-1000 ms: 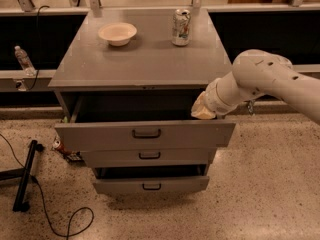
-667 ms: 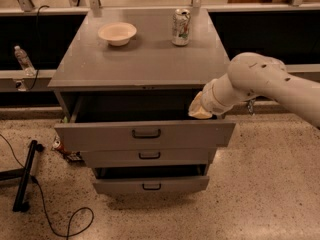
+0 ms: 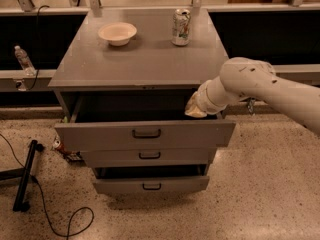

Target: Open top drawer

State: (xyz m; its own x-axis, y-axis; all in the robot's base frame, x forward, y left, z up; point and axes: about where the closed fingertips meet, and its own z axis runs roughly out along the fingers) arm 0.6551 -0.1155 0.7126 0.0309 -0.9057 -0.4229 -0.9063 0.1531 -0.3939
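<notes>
The top drawer (image 3: 145,135) is a wide grey metal drawer with a small black centre handle (image 3: 146,133). It stands pulled out from the grey cabinet (image 3: 140,64), and its dark inside shows behind the front. My white arm comes in from the right. The gripper (image 3: 196,109) is at the arm's end, at the right end of the open drawer, just above and behind the drawer front's top edge. The fingers are shut.
Two shorter drawers (image 3: 149,155) sit below; the lowest (image 3: 151,185) is pulled out a little. A white bowl (image 3: 117,33) and a can (image 3: 181,27) stand on the cabinet top. A plastic bottle (image 3: 23,59) sits at the left. A black stand and cable (image 3: 26,176) lie on the floor at the left.
The arm and gripper have shifted slightly left and down at the drawer's right end. The drawer front stays in about the same pulled-out position.
</notes>
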